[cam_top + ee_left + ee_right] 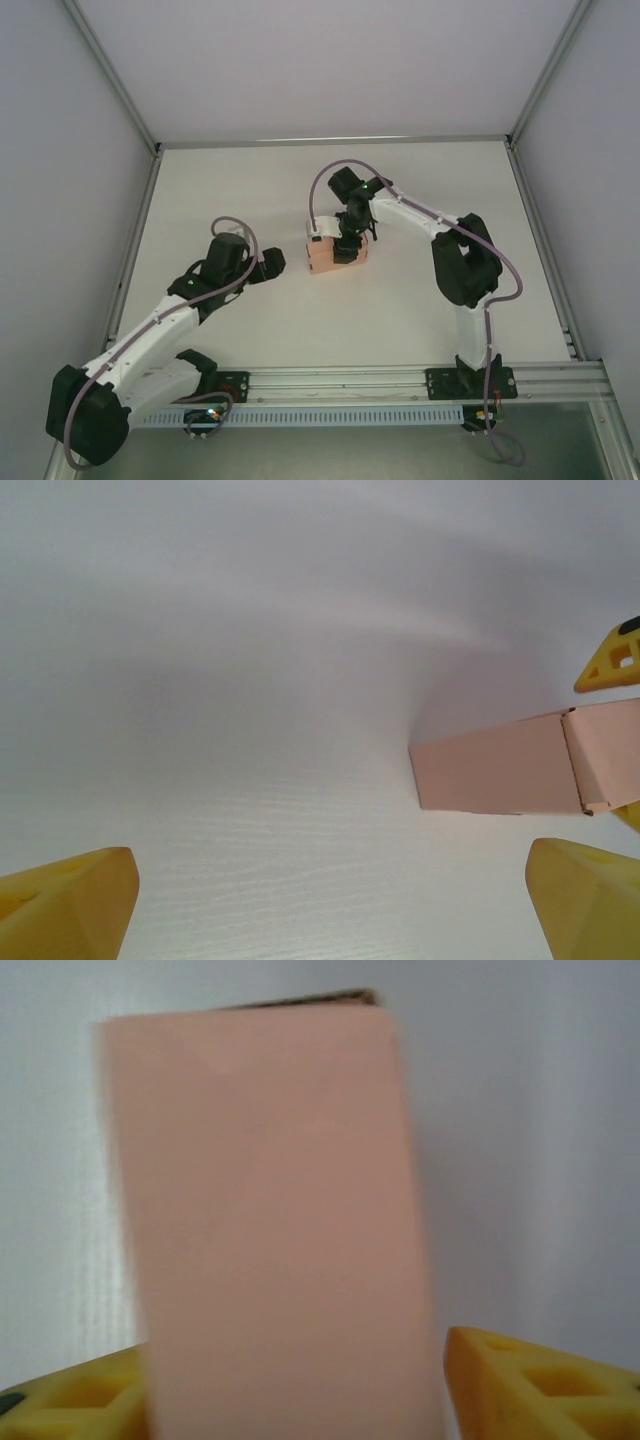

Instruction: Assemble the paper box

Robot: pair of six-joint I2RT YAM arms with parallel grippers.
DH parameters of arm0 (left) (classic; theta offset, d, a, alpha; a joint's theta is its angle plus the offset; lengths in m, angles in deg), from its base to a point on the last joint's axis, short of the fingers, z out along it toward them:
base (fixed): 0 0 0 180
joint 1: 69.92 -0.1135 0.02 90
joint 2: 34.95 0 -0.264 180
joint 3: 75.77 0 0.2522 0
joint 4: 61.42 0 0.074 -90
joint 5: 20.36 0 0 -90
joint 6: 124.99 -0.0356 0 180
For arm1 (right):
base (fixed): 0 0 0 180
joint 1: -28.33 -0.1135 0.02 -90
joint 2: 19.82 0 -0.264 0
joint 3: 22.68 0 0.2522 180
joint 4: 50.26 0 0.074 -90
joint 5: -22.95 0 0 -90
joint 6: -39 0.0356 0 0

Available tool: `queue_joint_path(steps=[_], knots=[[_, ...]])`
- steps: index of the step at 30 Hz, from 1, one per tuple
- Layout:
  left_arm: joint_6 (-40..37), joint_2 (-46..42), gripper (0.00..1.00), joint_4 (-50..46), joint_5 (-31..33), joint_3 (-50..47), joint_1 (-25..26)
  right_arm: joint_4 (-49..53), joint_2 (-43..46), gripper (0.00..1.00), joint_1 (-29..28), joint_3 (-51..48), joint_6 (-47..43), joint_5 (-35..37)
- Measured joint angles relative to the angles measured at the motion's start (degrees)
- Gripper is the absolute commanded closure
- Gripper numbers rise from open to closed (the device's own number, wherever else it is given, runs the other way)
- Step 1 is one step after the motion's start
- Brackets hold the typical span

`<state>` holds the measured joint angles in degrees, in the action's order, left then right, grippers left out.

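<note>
Box [322, 261] is plain salmon-pink, fingers [70, 900] yellow, table [400, 300] white with faint fine grain lines, arms [415, 212] white with black joints, cables [507, 268] dull mauve, walls [60, 150] pale grey.

Paper box [335, 256]: thin salmon-pink card — matt, smooth, with crisp creases at the folds.
Tabletop [250, 190]: white and matt; close up it shows a fine wood-grain texture.
Fingers [70, 900] of the left gripper [330, 910]: smooth yellow plastic with a soft, waxy sheen.
Fingers [540, 1385] of the right gripper [300, 1400]: the same yellow plastic, moulded with lattice cut-outs.
Left arm [150, 335] and right arm [465, 260]: hard white and black shells, smooth, semi-gloss.
Rail [400, 378] along the tabletop's near edge: bare silvery metal — grooved.
Cable [512, 275]: smooth lilac-grey sheath.
</note>
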<state>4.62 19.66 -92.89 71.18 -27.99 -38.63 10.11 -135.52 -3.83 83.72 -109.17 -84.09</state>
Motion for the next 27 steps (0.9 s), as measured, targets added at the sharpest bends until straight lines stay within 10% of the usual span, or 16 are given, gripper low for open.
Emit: queue_joint_path(steps=[10,19,27], knots=[[0.7,-3.8,0.0,-1.4,2.3,-0.5,-0.2,-19.1,6.7,0.63,-1.9,-12.9,2.7,16.6],[1.2,-4.3,0.0,-3.1,3.3,-0.7,-0.2,-45.3,3.8,0.58,-4.5,-18.7,-0.3,37.1],[1.4,-5.6,0.0,-3.5,3.4,-1.5,-0.2,-45.6,-0.9,0.28,-6.4,-18.5,0.1,43.2]])
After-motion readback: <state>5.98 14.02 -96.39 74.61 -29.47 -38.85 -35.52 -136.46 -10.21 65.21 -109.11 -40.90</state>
